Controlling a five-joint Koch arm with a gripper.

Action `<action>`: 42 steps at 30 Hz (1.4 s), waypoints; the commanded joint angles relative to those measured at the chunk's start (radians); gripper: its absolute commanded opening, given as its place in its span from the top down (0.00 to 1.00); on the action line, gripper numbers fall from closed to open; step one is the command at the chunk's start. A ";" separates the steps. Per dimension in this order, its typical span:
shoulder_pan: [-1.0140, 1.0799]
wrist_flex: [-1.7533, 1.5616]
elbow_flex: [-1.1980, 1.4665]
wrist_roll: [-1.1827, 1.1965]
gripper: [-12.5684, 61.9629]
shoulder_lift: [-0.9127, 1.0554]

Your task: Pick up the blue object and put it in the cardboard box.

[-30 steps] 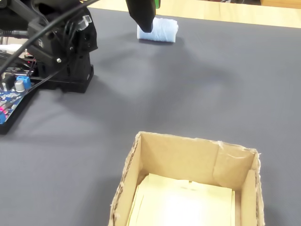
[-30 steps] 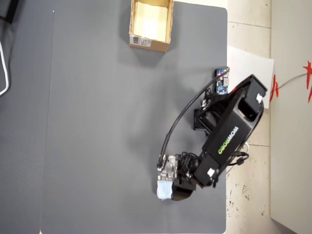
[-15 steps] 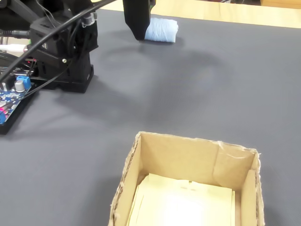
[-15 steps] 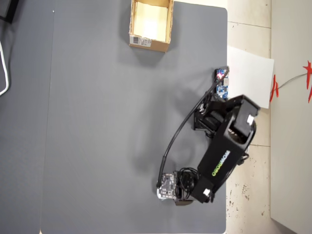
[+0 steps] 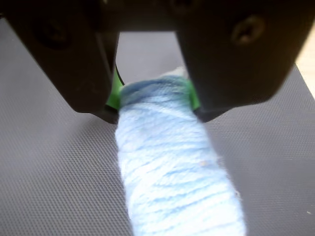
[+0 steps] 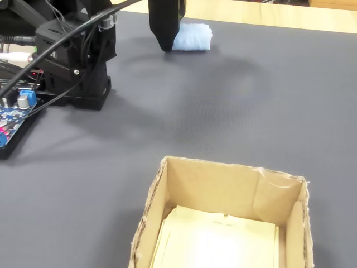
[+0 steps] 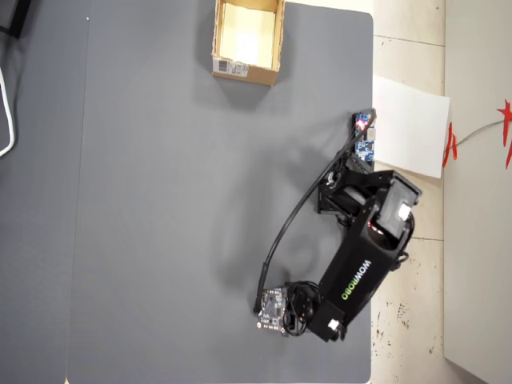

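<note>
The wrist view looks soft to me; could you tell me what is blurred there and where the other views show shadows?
Wrist view: the hand and the blue object are both out of focus. Fixed view: sharper, with soft shadows on the mat below the object. Overhead view: the box casts a faint shadow.

Between my claw (image 6: 167, 47) and the cardboard box (image 7: 246, 42) the grey worktop (image 7: 176, 200) lies bare across its middle. The box stands at one worktop edge, top open, walls upright. My own base (image 6: 75, 61) and a blue circuit board (image 6: 14, 114) with cables crowd the adjoining edge.
</note>
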 commanded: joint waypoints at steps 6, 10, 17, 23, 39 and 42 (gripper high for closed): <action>-0.018 -0.002 -0.043 -0.009 0.73 0.077; 0.026 -0.034 -0.015 -0.038 0.73 0.147; 0.101 -0.104 0.048 -0.120 0.73 0.293; 0.170 -0.152 0.150 -0.156 0.73 0.434; 0.416 -0.270 0.382 -0.193 0.73 0.732; 0.486 -0.324 0.414 -0.202 0.73 0.769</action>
